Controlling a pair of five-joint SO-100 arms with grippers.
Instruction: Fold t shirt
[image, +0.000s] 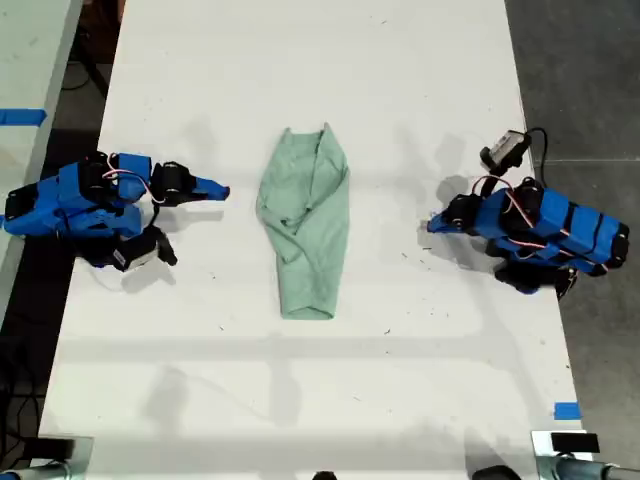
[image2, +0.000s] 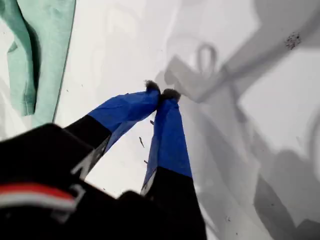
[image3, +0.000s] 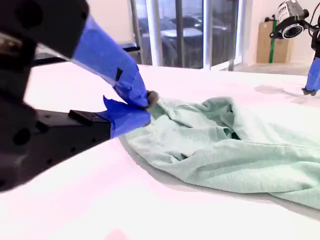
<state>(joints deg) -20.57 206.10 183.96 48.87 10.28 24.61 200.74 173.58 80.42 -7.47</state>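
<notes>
One t shirt lies on one table. Exterior view: my second gripper at its 9 o'clock, my first gripper at 3 o'clock, both pinched closed, empty.

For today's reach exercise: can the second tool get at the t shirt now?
Probably yes: only bare table lies between my second tool and the t shirt, though its jaws are shut.

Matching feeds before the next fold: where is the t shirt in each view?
Exterior view: t shirt in the middle of the table.
First wrist view: its edge, apart from my first gripper.
Second wrist view: lying just ahead of my second gripper.
Shared landmark: the white table.
</notes>
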